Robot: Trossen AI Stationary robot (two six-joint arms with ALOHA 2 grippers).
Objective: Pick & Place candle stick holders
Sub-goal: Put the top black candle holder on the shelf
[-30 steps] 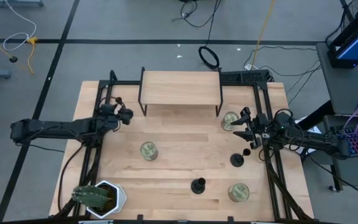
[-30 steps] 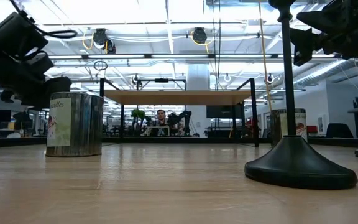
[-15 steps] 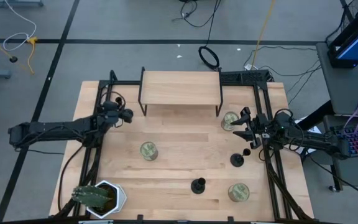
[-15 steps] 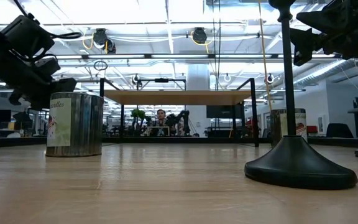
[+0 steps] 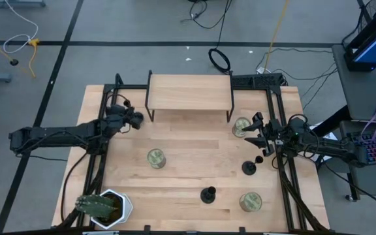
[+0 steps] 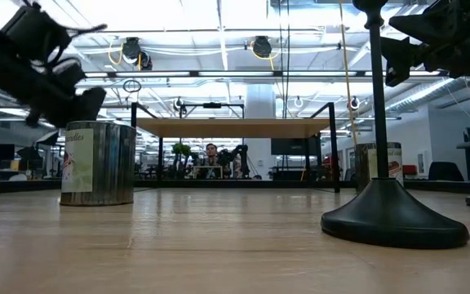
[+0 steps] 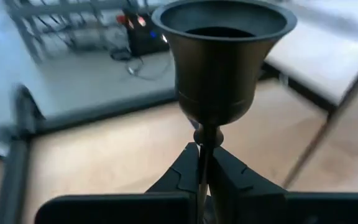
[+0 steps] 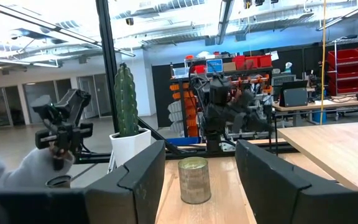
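Black holders [image 5: 208,194] [image 5: 248,168] upright; one [image 7: 224,59] gripped.

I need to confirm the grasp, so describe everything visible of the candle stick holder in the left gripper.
The candle stick holder looks like dark, smooth metal: a flared, bell-shaped cup with an open round mouth, narrowing to a small knob and a thin stem. The left gripper is shut on that stem just below the knob, one dark finger on each side. The cup points up. Its base is hidden behind the fingers. In the high view it sits at the gripper's tip, near the wooden shelf's left legs, above the table.
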